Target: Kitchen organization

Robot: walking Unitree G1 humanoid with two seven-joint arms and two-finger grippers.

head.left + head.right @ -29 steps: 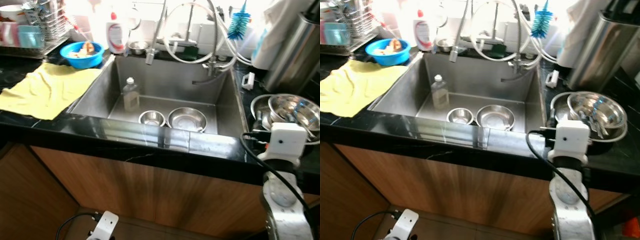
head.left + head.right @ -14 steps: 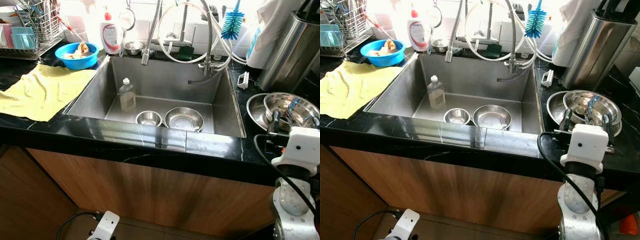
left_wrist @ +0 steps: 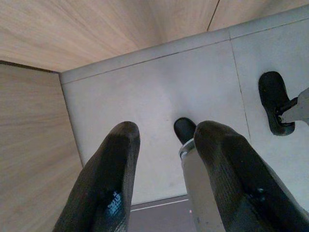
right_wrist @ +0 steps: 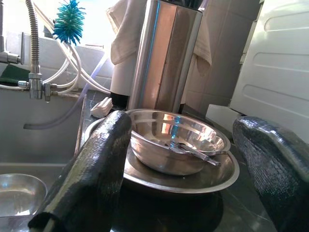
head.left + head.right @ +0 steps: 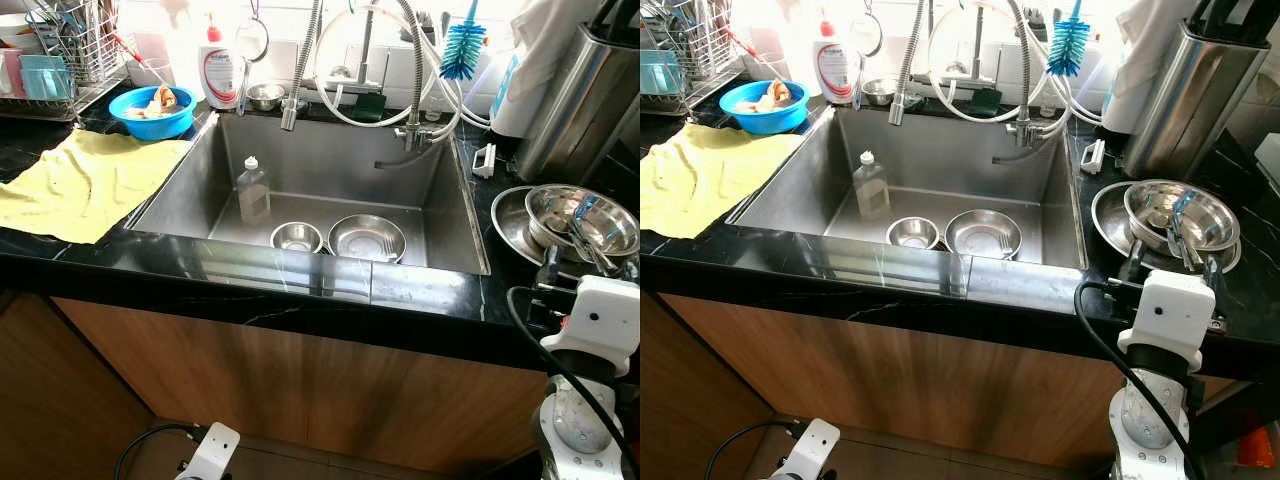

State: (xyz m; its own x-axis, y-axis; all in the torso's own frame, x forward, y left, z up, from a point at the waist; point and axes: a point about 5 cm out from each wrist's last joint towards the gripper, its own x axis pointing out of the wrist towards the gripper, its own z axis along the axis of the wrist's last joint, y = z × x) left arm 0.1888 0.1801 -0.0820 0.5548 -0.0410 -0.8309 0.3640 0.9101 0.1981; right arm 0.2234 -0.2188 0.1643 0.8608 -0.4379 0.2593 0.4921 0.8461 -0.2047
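Note:
On the black counter right of the sink, a steel bowl (image 5: 1180, 212) holding utensils (image 5: 1176, 238) rests on a wider steel plate (image 5: 1108, 215). My right gripper (image 5: 1172, 262) is open just in front of them, near the counter's front edge. The wrist view looks between its fingers (image 4: 96, 164) at the steel bowl (image 4: 159, 154). Two more steel bowls, a small one (image 5: 298, 237) and a larger one (image 5: 367, 238), lie in the sink (image 5: 190, 190) beside a clear bottle (image 5: 254, 188). My left gripper (image 3: 161, 140) hangs open over the floor.
A yellow cloth (image 5: 80, 180) lies on the left counter, with a blue bowl (image 5: 155, 108), a dish rack (image 5: 60, 60) and a soap bottle (image 5: 220, 75) behind it. Faucet hoses (image 5: 410, 70) arch over the sink. A tall steel canister (image 5: 575, 100) stands behind the right bowls.
The camera has shifted a little. My right gripper has moved right and then drawn slightly back toward the counter's front edge, still open. The left arm has not moved.

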